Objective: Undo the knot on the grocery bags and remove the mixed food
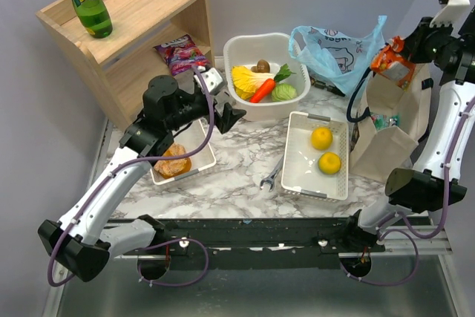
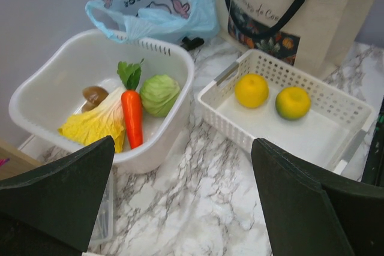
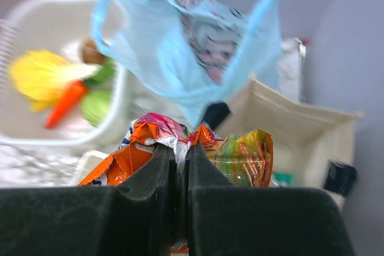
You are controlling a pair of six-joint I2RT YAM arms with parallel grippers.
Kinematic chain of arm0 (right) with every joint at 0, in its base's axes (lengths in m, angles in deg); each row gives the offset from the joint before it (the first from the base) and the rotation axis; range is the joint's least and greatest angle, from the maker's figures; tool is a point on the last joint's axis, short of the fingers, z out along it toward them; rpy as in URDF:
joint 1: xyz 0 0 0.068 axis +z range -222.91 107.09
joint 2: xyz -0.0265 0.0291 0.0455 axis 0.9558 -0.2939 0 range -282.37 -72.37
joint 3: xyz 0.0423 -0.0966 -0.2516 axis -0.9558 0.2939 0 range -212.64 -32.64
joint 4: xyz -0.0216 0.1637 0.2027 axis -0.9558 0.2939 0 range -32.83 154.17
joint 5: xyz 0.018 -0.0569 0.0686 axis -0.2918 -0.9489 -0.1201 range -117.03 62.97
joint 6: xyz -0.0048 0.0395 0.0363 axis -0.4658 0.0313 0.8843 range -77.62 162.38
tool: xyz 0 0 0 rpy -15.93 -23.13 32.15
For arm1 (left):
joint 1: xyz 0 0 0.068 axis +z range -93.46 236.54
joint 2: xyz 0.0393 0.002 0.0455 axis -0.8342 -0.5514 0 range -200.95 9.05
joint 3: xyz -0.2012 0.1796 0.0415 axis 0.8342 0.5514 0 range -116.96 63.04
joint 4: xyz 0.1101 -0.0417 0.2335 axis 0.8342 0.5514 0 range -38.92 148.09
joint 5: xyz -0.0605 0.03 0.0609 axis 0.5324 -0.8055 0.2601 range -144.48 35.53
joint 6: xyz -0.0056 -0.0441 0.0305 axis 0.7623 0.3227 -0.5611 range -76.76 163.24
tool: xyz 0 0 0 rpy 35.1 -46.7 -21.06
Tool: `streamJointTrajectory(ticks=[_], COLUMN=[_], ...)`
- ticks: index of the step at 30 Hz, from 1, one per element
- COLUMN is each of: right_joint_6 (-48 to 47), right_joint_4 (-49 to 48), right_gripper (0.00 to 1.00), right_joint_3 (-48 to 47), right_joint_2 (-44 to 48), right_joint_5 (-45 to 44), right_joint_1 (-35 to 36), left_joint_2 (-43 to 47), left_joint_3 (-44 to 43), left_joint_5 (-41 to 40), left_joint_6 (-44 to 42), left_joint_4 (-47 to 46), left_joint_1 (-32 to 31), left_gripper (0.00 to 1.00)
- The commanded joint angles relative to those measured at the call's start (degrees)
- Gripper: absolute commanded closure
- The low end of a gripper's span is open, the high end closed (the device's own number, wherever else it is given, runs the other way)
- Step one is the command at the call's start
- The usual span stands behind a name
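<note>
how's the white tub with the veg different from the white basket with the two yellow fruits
The tub is deep and rounded with mostly solid walls; the basket is shallow and rectangular with perforated walls. The tub holds a leafy cabbage, carrot, green cabbage and mushroom; the basket holds only two yellow fruits. Both are white plastic, open-topped, standing on the marble table.

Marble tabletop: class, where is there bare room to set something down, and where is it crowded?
Bare marble lies before the white tub, between the bread tray and fruit basket, save a wrench. The basket's near half is bare too. Crowded at back right: blue bag beside canvas tote.
</note>
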State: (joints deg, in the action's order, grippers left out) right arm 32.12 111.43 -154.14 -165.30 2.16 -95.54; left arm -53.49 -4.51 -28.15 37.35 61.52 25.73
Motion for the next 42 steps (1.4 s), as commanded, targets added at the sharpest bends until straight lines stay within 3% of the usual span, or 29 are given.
streamJointTrajectory(ticks=[1,7,13,21,27,31,34,37,38,40,41,42], right_joint_6=[16.50,33.45,39.40,31.57,24.20,24.65,25.38,24.93,24.79,24.03,23.53,22.15], right_joint_4=[-10.44,-29.50,-41.31,-42.97,-43.45,-42.53,-40.55,-38.05,-36.86,-34.30,-32.75,-30.73], right_gripper=[0.99,0.99,0.99,0.99,0.99,0.99,0.99,0.99,0.93,0.69,0.48,0.34], right_joint_3=[-2.38,9.76,21.36,27.62,32.23,32.93,32.07,31.78,31.67,31.19,30.78,30.29], right_joint_2=[0.55,3.85,9.03,11.17,13.58,14.17,14.24,14.94,15.24,16.00,16.31,16.70], right_joint_5=[15.59,16.99,3.95,-4.79,-8.81,-9.73,-9.94,-8.84,-7.94,-6.45,-5.74,-4.50], right_joint_1=[0.39,7.00,20.91,36.59,46.83,50.31,50.41,50.36,50.36,50.41,50.38,50.39], left_joint_2=[-2.43,-7.60,-12.29,-18.80,-21.37,-22.50,-22.81,-20.16,-18.96,-15.84,-14.15,-11.61], left_joint_3=[-7.99,-15.49,-20.20,-27.23,-27.42,-25.53,-25.54,-21.45,-19.98,-16.24,-14.20,-11.65], left_joint_5=[7.47,11.24,0.10,-13.10,-13.07,-12.63,-8.79,-2.17,0.99,7.60,9.91,12.54], left_joint_6=[6.34,18.25,21.96,19.45,18.84,18.77,20.39,23.29,23.46,22.66,21.75,20.72], left_joint_4=[-2.39,-3.99,-3.17,6.76,11.87,12.81,15.35,12.97,11.73,8.18,6.19,4.13], left_joint_1=[0.09,-1.25,-5.62,-8.17,-8.12,-7.46,-5.54,-1.34,0.00,2.23,2.97,3.77], left_gripper=[0.01,0.02,0.02,0.02,0.02,0.04,0.30,0.73,0.84,0.97,1.00,1.00])
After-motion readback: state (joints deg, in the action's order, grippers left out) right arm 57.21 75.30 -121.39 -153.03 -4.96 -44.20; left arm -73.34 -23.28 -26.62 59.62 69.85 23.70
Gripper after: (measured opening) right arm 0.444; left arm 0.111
